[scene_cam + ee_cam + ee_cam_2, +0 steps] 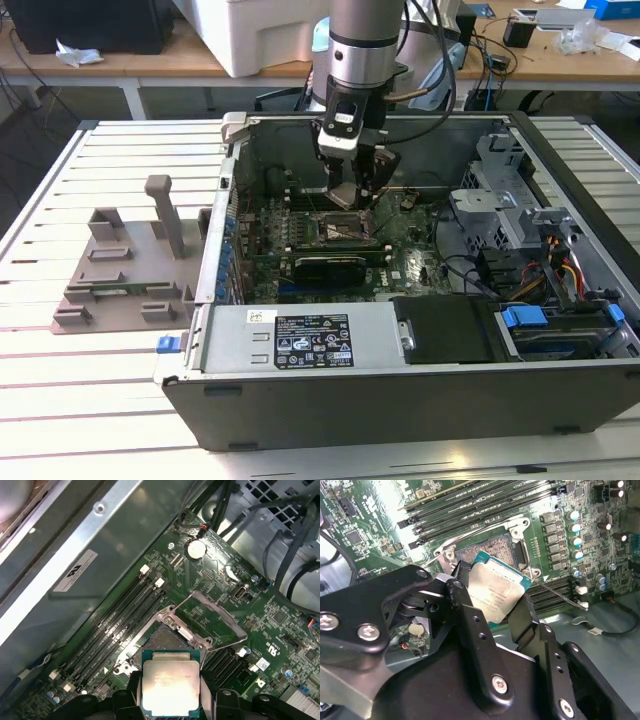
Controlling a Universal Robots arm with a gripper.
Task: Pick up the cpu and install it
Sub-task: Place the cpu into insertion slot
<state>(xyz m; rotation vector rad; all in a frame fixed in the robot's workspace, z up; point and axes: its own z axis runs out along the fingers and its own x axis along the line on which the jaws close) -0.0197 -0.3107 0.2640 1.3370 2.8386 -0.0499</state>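
The cpu (496, 591) (170, 682) is a flat square chip with a pale silver top and a teal edge. My gripper (492, 607) is shut on it, black fingers (465, 615) pressing its two sides. In the exterior view the gripper (350, 195) hangs inside the open computer case (400, 390), just above the black-framed socket (335, 230) on the green motherboard (410, 265). In both wrist views the cpu hovers over the open socket (165, 640) (490, 550), slightly off it, with the metal load frame (215, 617) swung up.
Memory slots (120, 625) run beside the socket. Drive cages and cables (530, 250) fill the case on the exterior view's right. A grey fixture (130, 270) with upright posts stands on the slatted table at the exterior view's left. The power supply (300, 340) lies along the near wall.
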